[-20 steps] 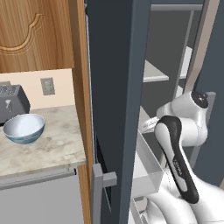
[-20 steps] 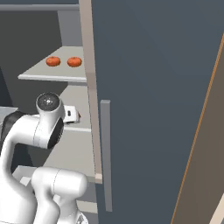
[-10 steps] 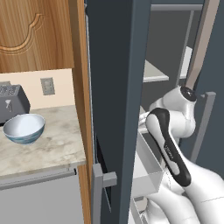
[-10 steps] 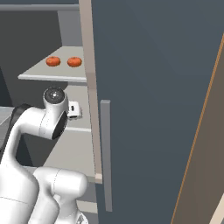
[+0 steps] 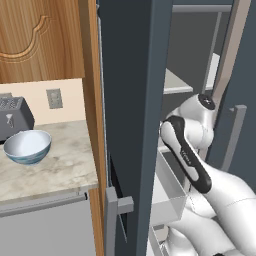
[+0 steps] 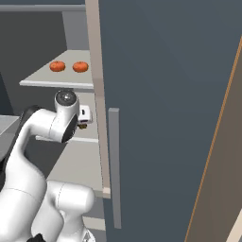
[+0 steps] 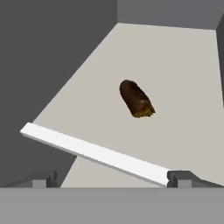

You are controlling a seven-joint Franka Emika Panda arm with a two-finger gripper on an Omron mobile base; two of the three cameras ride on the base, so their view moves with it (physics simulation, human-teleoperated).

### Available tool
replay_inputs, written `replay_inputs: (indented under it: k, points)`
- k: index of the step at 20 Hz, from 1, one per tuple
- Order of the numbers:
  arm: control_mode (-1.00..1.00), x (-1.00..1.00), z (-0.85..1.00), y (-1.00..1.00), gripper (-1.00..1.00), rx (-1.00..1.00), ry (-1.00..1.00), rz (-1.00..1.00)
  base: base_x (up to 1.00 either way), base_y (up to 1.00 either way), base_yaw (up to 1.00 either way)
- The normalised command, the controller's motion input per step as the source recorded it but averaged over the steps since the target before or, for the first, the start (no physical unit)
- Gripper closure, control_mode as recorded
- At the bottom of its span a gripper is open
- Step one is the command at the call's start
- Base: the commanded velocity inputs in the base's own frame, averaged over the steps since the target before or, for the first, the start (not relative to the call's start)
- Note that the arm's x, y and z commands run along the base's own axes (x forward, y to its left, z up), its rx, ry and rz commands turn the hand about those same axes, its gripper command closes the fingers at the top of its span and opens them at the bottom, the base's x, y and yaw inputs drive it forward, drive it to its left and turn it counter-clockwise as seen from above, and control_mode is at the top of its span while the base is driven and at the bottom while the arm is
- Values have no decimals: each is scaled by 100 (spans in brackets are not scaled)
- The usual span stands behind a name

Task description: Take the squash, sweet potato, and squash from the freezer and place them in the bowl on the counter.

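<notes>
The jaws of the gripper (image 7: 109,177) stand fully spread, holding nothing, just short of the shelf edge inside the freezer (image 5: 135,100). The sweet potato (image 7: 136,99) lies alone, farther in on that shelf. I think the hand should advance, straddle its narrow width, then close. Fingertips are mostly cut off. The bowl (image 5: 27,146) waits on the counter (image 5: 60,167), far left.

We see tall slate-grey freezer cabinet (image 5: 132,100): matt, smooth. Pale grey freezer shelf (image 7: 175,78): flat matt. Stubby dark brown sweet potato (image 7: 136,99): rough, dull skin. Round blue-and-white bowl (image 5: 27,146): glossy glaze. Beige marbled stone counter (image 5: 65,165): smooth. Brown wooden cupboard (image 5: 40,40): grained.
</notes>
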Motion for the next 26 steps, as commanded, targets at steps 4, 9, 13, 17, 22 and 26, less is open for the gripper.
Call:
replay_inputs:
  k: [4, 9, 13, 17, 22, 26]
  points:
    - [-100, 38, -16, 0, -100, 0, 0, 0, 0, 0, 0]
    - [-100, 34, -29, 1, -100, 0, 0, 0, 0, 0, 0]
    - [-100, 23, -26, 8, -100, 0, 0, 0, 0, 0, 0]
    - [-100, 20, -18, 13, -100, 0, 0, 0, 0, 0, 0]
    - [-100, 37, -15, 13, -100, 0, 0, 0, 0, 0, 0]
    - [-100, 43, -5, 3, -100, 0, 0, 0, 0, 0, 0]
